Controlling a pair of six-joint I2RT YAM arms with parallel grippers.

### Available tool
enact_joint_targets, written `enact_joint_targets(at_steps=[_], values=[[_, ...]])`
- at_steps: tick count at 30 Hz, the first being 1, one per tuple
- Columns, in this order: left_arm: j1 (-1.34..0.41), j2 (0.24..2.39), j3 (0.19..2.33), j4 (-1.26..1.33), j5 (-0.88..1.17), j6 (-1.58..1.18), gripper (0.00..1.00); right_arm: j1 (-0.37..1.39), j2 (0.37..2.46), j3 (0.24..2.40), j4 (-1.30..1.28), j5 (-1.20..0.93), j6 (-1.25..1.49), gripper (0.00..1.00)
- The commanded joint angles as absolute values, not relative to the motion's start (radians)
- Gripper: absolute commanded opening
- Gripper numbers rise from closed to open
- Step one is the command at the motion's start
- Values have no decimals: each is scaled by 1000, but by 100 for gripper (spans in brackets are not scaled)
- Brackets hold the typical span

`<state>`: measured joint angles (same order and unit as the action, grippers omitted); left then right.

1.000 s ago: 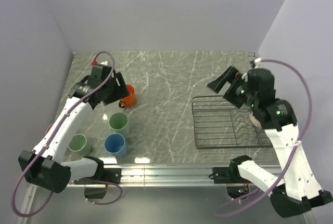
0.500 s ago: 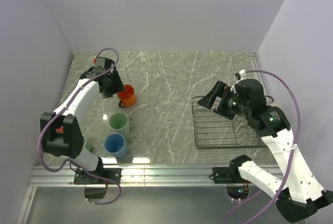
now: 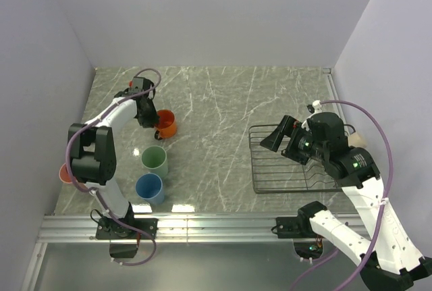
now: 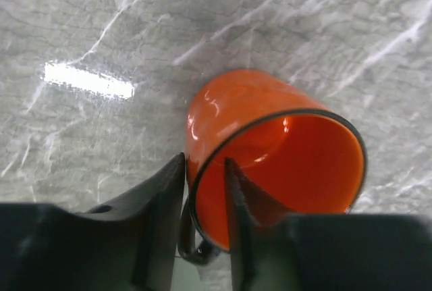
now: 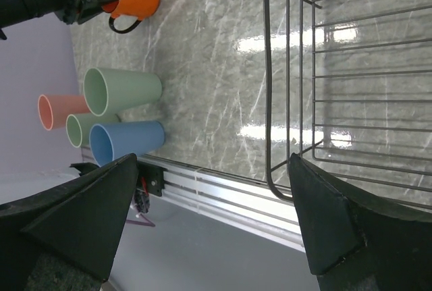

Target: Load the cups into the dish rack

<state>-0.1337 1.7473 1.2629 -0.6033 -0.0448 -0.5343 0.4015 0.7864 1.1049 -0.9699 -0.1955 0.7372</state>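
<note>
The orange mug (image 3: 165,123) stands upright at the left rear of the table. My left gripper (image 4: 202,190) is shut on its rim (image 4: 223,163) near the handle, one finger outside the wall and one inside. A pale green cup (image 3: 154,161) and a blue cup (image 3: 149,188) stand nearer the front, and a salmon-pink cup (image 3: 65,173) peeks out behind the left arm. In the right wrist view a second pale green cup (image 5: 84,129) shows beside them. The dish rack (image 3: 260,169) sits at the right with a beige cup visible at its right side. My right gripper (image 3: 275,136) hovers open over its left rim.
A beige cup (image 3: 358,140) shows at the rack's far right side, behind the right arm. The left arm's own links stand over the cluster of cups. The aluminium rail (image 3: 216,223) runs along the table's front edge. Walls close in the left, rear and right.
My left gripper's jaws have closed onto the orange mug's rim. The left arm has come down to the mug. The right gripper has dropped lower and nearer over the rack's left side.
</note>
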Motion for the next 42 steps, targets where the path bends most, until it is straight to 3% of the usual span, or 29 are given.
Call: enact_joint_targets(at_steps=[1, 4, 12, 17, 25, 28, 35, 42], values=[[-126, 1764, 1298, -565, -14, -511, 22, 407, 776, 1104, -971, -173, 718, 100], [-118, 1770, 1302, -561, -8, -515, 0, 407, 779, 1101, -968, -172, 719, 100], [-81, 1697, 1396, -592, 77, -541, 0, 407, 792, 1101, -936, -196, 724, 100], [-80, 1586, 1430, -531, 242, -651, 0, 408, 807, 1078, -786, -319, 758, 100], [-86, 1384, 1197, -48, 781, -1056, 0, 407, 845, 957, -298, -583, 1010, 100], [-107, 1345, 1146, 145, 883, -1166, 0, 405, 893, 957, -163, -624, 1048, 100], [-250, 1299, 1089, 334, 920, -1340, 0, 414, 992, 966, 116, -713, 1134, 100], [-319, 1296, 1019, 583, 893, -1571, 0, 475, 1080, 1041, 35, -681, 1014, 100]])
